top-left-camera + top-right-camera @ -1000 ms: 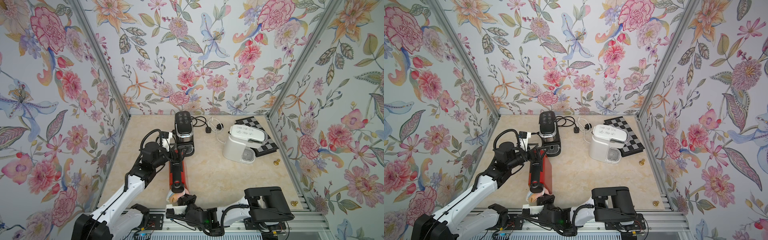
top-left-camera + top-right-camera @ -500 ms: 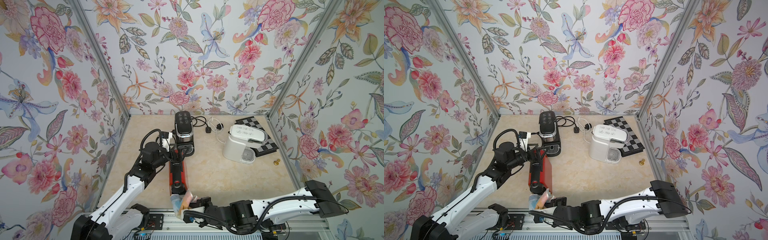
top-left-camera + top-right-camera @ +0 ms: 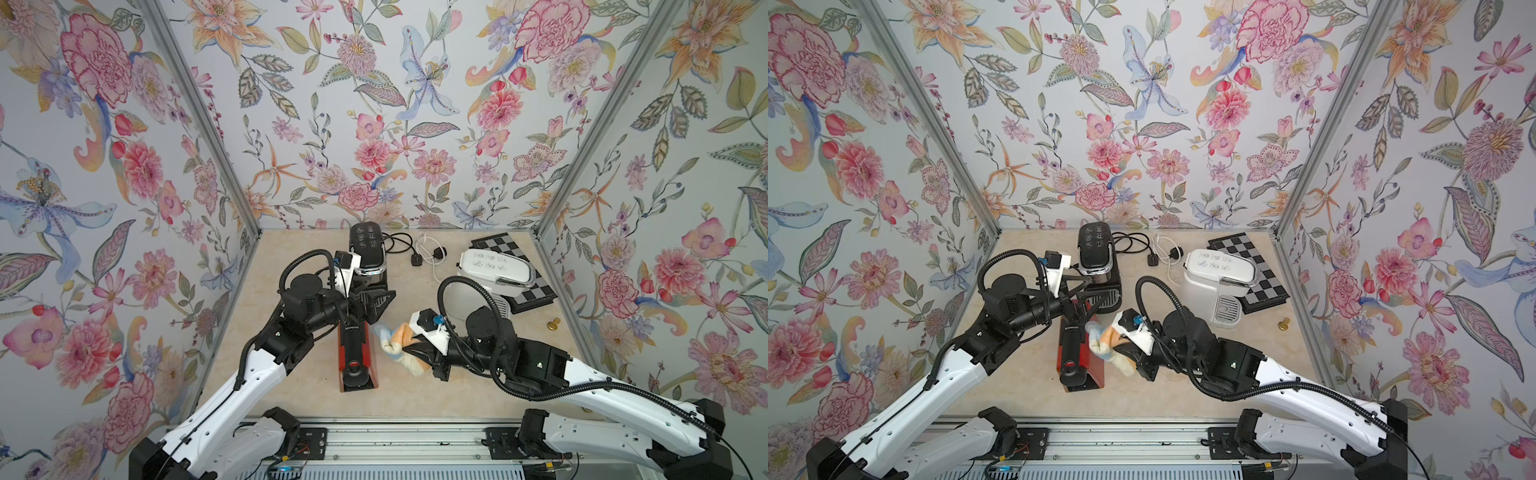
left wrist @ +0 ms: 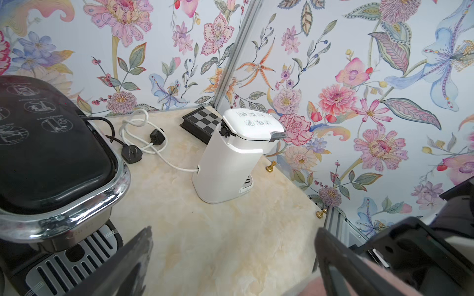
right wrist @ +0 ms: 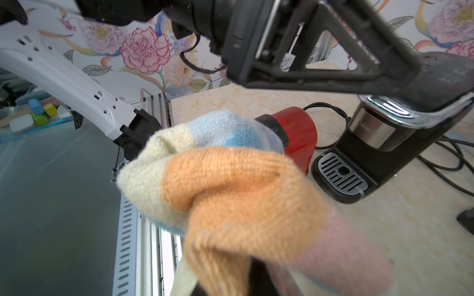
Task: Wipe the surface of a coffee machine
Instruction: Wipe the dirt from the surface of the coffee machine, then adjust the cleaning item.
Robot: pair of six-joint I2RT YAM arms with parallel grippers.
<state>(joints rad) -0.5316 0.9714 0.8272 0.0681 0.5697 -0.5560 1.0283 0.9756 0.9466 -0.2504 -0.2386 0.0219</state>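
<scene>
Beige marbled surface (image 3: 424, 399), floral walls on three sides. At the back, the black coffee machine (image 3: 368, 253), chrome rim, white icons on the lid. Well to its right, a white coffee machine (image 3: 494, 270), with a chessboard (image 3: 498, 243) behind that. Directly in front of the black coffee machine, close up to its drip tray, the red coffee machine (image 3: 353, 353): narrow, upright, glossy red flanks, black strip along the top with small white lettering, black rounded spout head at the end farthest from the black coffee machine. Above the join of the two, the left pincer (image 4: 233, 230), spread wide, nothing in it. In front and to the right of the black coffee machine, the right pincer (image 3: 415, 353), clamped tight on a bunched terry cloth (image 3: 397, 338) of orange, cream, blue and pink, blue end at, perhaps touching, the red flank. Just right of the black coffee machine, a black plug (image 3: 417, 259). Far to its right, a small gold piece (image 3: 553, 324).
</scene>
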